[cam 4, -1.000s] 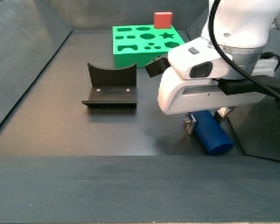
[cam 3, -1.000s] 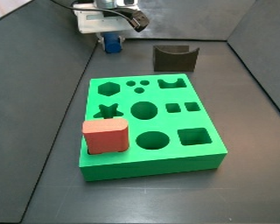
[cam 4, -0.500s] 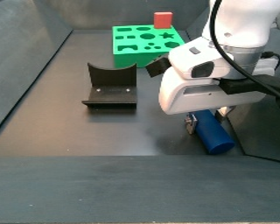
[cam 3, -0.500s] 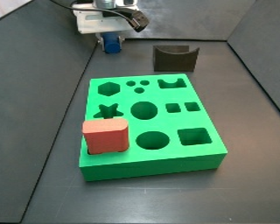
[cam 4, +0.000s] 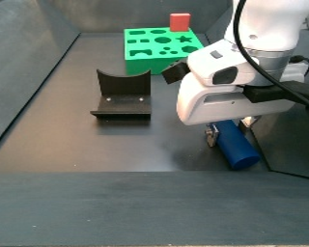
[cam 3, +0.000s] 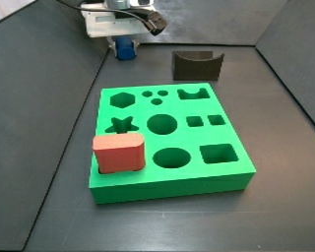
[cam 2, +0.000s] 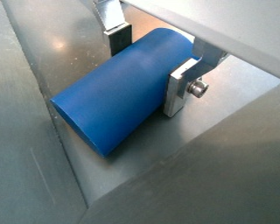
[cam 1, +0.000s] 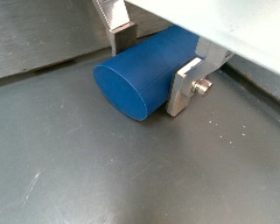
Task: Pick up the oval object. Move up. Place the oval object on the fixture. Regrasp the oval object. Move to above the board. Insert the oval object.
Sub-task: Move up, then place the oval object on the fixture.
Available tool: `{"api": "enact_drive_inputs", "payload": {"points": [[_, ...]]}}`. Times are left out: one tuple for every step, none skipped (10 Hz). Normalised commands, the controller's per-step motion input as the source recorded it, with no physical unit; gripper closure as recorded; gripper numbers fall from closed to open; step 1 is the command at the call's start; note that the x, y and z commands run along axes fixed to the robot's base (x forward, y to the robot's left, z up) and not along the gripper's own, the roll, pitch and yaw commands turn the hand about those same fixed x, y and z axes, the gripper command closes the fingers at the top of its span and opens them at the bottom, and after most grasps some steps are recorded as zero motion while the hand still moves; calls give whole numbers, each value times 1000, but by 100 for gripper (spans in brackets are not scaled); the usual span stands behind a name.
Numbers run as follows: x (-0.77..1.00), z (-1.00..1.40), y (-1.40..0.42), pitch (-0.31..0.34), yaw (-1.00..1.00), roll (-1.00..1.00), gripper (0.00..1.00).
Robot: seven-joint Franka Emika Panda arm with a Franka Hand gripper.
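Observation:
The oval object [cam 1: 133, 80] is a smooth blue peg lying on its side on the dark floor, also seen in the wrist view [cam 2: 108, 101]. My gripper [cam 1: 152, 68] straddles it, one silver finger pressed on each side, so it is shut on the peg [cam 4: 236, 149]. In a side view the gripper [cam 3: 125, 43] sits at the far end of the floor, well away from the green board [cam 3: 193, 139]. The dark fixture [cam 3: 196, 65] stands between them, off to one side, and shows in the side view [cam 4: 121, 95] too.
A red rounded-square block [cam 3: 118, 153] stands in a hole at the board's near corner. The board [cam 4: 147, 58] lies far from the gripper [cam 4: 224, 137], with the red block [cam 4: 181, 20] at its back. Dark walls enclose the floor.

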Motion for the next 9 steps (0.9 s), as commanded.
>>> {"api": "enact_drive_inputs", "payload": {"points": [[-17,815,38,12,-26,4,100],[-46,734,27,42,-31,-2,100],[-28,590,20,71,-33,-4,100],[-22,461,17,78,-30,2,100],[-22,278,14,74,-29,17,100],[-25,185,12,67,-27,25,100],[0,1000,0,0,0,0,100],[-4,1000,-2,8,0,-1,100],[-15,1000,-3,24,-3,-1,100]]}}
